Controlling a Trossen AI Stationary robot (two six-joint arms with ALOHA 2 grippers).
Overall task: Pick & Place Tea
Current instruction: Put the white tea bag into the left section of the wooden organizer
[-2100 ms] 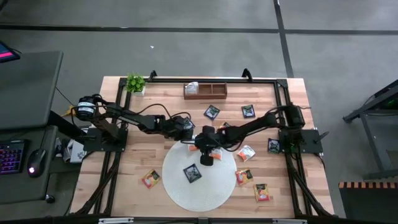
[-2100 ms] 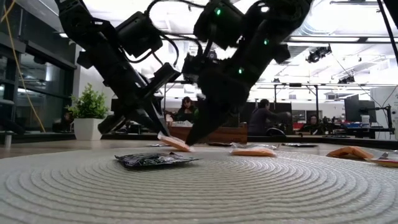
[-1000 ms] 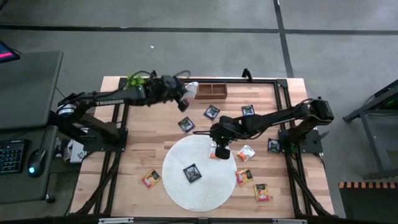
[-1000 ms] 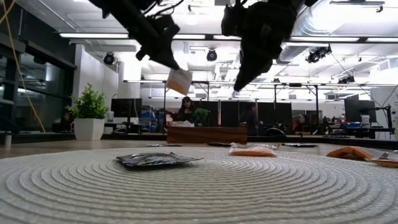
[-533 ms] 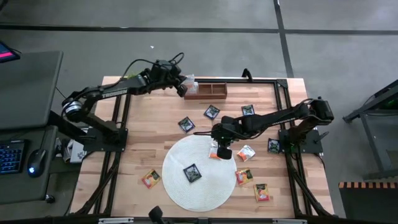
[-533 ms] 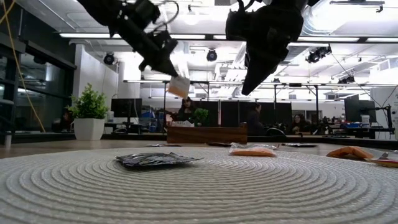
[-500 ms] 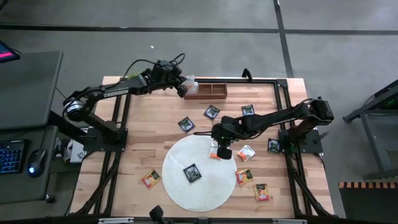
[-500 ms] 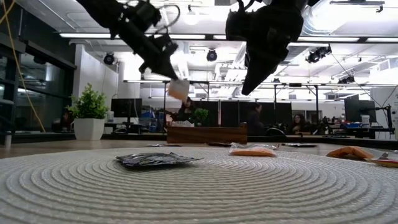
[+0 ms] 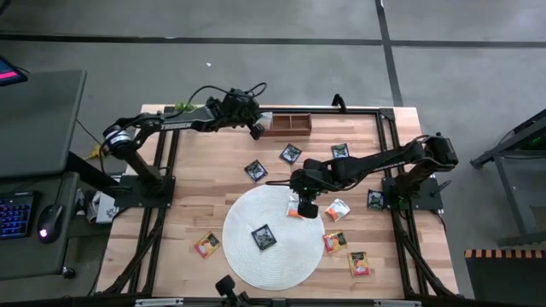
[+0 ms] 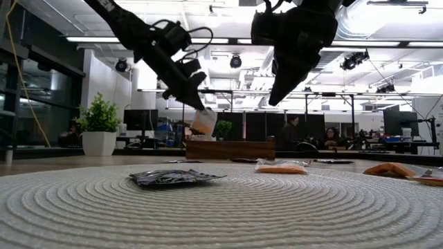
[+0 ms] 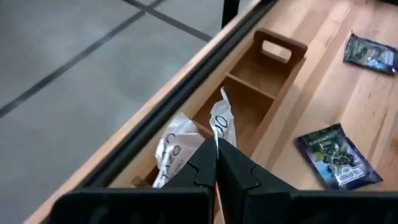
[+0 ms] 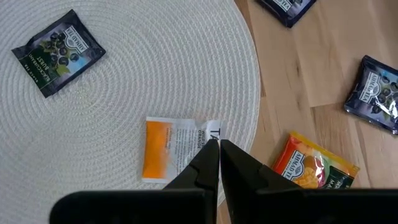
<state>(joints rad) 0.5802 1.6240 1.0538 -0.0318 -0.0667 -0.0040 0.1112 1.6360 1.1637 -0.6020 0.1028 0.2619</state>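
Since half a second ago, we note the left gripper (image 11: 216, 163) has descended, pinching a small white-and-orange sachet (image 11: 221, 124) protruding beyond its fingertips, above the brown wooden three-compartment tray (image 11: 275, 73). Right gripper (image 12: 219, 155) hangs closed, empty.

We see a pale wooden tabletop (image 9: 188, 217) framed by dark rails, standing on a grey floor (image 9: 281, 68) crossed by dark lines. At its far edge sits a brown wooden tray (image 9: 290, 124) with three compartments — in the left wrist view its handle cut-out and dividers show clearly (image 11: 261, 68). A big round white woven mat (image 9: 277, 256) lies on the near middle of the tabletop; its coiled ridges fill the foreground of the low view (image 10: 221, 214). A small green potted plant (image 9: 184, 111) stands at the far left corner (image 10: 100, 124). Left of the tabletop — on a dark desk (image 9: 43, 102) — we spot a keyboard (image 9: 15, 213) and a mouse (image 9: 49, 223). Seated people (image 10: 332, 137) show in the office beyond.
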